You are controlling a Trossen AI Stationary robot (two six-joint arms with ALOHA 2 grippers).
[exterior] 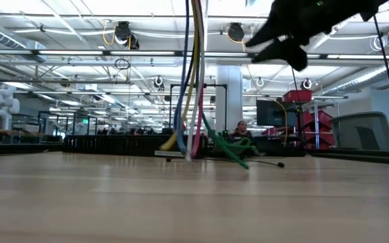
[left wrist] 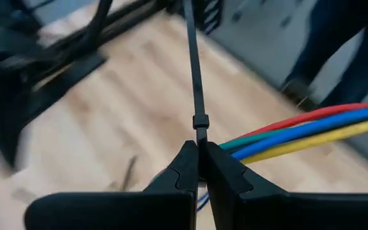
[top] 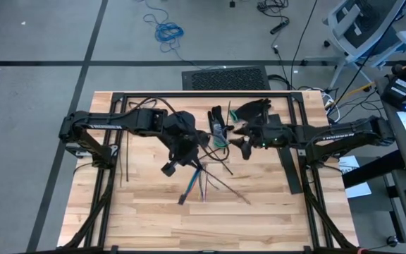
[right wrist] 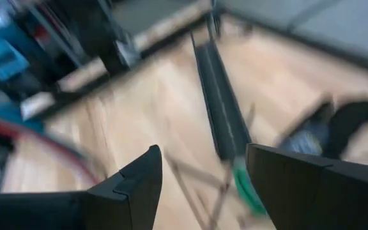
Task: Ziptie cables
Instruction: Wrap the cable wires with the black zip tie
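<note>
Pinching a ziptie (left wrist: 197, 96) around the cables (left wrist: 305, 128) hanging over mid-table, left gripper (left wrist: 200, 167) is clamped, strip running straight out from it; right gripper (right wrist: 203, 185) gapes empty just beside.

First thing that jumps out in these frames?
The left gripper is shut on a ziptie near the table's middle, and the colored cables hang from it down to the wood. The right gripper hovers open close by, holding nothing.
</note>
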